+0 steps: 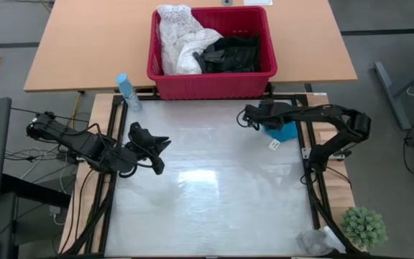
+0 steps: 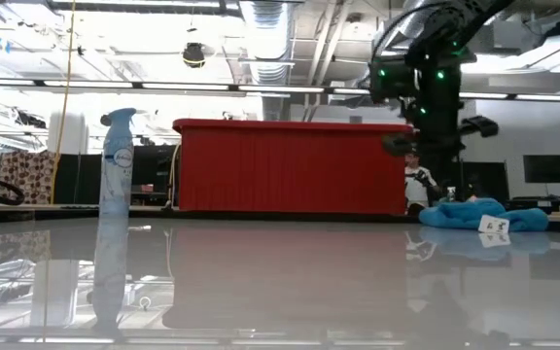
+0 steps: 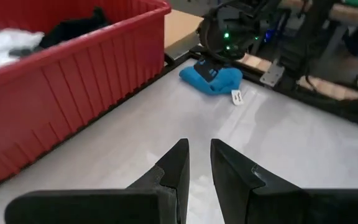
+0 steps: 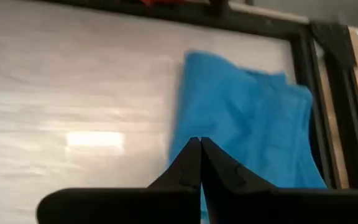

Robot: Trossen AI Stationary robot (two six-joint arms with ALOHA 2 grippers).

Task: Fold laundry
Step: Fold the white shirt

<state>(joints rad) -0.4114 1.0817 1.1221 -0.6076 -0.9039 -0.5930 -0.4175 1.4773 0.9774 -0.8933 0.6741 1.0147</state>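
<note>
A small teal garment [image 1: 282,132] [image 2: 474,214] [image 3: 213,78] lies bunched flat on the white table near its right edge, a white tag [image 1: 274,144] at its near side. My right gripper [image 1: 246,119] [image 4: 199,142] hangs shut above the garment's left edge, slanting down and touching nothing. At the table's left side, my left gripper [image 1: 160,152] [image 3: 199,149] is held up off the table, open by a narrow gap with nothing in it. Behind the table's far edge, a white lacy garment [image 1: 178,39] and black garments [image 1: 228,54] lie in the red basket [image 1: 210,85].
A blue spray bottle [image 1: 128,92] [image 2: 115,194] stands at the far left corner. At the near right corner are a small green plant [image 1: 364,226] and crumpled clear plastic [image 1: 315,241]. A black frame [image 1: 309,155] rims the table. The middle of the white table [image 1: 207,187] is bare.
</note>
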